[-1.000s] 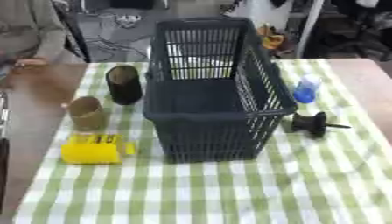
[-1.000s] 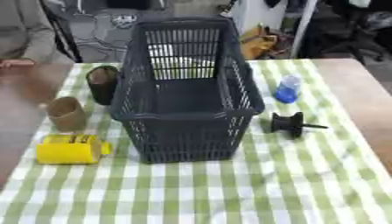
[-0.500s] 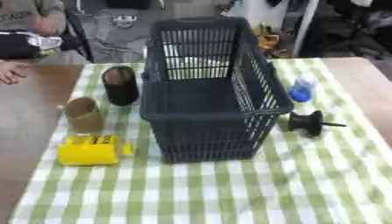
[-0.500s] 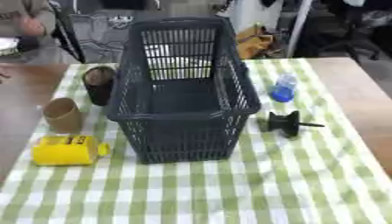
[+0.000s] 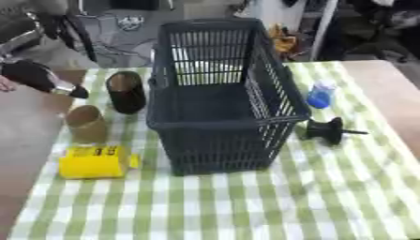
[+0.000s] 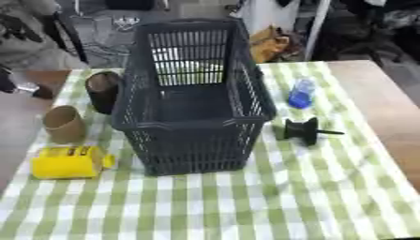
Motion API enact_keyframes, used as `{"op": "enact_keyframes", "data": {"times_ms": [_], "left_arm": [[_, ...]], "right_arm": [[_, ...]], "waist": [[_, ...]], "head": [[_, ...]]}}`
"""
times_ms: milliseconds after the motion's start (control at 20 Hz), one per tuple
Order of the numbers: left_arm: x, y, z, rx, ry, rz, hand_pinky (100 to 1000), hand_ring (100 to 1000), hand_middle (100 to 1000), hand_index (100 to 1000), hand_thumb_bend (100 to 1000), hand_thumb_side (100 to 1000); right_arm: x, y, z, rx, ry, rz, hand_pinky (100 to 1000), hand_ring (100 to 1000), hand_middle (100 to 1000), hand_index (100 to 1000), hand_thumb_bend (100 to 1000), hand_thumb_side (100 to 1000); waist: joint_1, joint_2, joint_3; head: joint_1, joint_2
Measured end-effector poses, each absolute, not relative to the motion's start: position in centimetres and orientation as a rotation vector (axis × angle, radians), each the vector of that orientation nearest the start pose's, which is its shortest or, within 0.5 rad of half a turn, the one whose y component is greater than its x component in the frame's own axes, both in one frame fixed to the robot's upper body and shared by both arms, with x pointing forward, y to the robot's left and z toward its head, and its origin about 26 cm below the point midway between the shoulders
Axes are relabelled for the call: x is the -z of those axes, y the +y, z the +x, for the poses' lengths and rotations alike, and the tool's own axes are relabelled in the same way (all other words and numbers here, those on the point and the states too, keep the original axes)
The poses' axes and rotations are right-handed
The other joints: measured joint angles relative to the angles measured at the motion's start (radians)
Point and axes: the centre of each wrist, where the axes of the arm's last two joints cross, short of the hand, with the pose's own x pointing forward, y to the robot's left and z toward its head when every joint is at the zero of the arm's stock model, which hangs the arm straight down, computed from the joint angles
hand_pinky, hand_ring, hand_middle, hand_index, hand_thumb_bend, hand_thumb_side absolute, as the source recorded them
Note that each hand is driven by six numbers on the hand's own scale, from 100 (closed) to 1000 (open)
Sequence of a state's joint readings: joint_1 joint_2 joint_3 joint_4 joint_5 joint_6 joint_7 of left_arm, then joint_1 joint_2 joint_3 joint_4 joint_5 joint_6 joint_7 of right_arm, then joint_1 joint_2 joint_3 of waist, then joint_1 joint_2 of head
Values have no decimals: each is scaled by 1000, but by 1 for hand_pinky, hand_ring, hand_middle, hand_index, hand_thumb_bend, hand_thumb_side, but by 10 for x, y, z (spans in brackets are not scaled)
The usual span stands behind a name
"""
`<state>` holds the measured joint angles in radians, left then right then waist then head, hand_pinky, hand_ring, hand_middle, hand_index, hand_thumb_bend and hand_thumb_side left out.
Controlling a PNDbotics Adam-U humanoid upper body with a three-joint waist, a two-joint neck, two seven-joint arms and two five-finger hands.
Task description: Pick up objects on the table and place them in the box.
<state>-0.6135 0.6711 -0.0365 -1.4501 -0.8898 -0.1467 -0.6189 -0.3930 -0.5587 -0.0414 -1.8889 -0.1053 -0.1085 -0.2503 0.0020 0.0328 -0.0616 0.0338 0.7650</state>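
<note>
A dark blue slatted basket stands mid-table, and I see nothing inside it. Left of it are a black cylinder, a brown cardboard tube and a yellow bottle. To its right stand a small blue bottle and a black spool with a thin pin. My left hand comes in at the upper left as a blurred black shape with a silver band, its tip just left of the black cylinder and apart from it. My right hand shows in neither view.
A green-and-white checked cloth covers the table, with bare brown tabletop at the right and left sides. The cloth's front half holds nothing. Chairs and clutter stand behind the far edge.
My left arm has come in from the upper left and dropped toward the brown cardboard tube. The camera has shifted a little. The objects on the table have stayed put.
</note>
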Motion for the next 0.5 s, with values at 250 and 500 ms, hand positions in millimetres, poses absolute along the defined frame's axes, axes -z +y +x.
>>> {"op": "enact_keyframes", "data": {"times_ms": [250,500], "left_arm": [[-204,345,408,1648,-1107,1001,810,797,731,822,1000,566],[-178,344,419,1674,-1088,997,812,802,748,829,1000,577]], "right_arm": [[-236,-306,320,-218,-2414,-381,616,747,744,953,105,744],[-236,-305,320,-222,-2412,-378,617,747,744,953,105,745]], "waist": [[0,0,0],[0,0,0]], "head": [[0,0],[-2,0]]}}
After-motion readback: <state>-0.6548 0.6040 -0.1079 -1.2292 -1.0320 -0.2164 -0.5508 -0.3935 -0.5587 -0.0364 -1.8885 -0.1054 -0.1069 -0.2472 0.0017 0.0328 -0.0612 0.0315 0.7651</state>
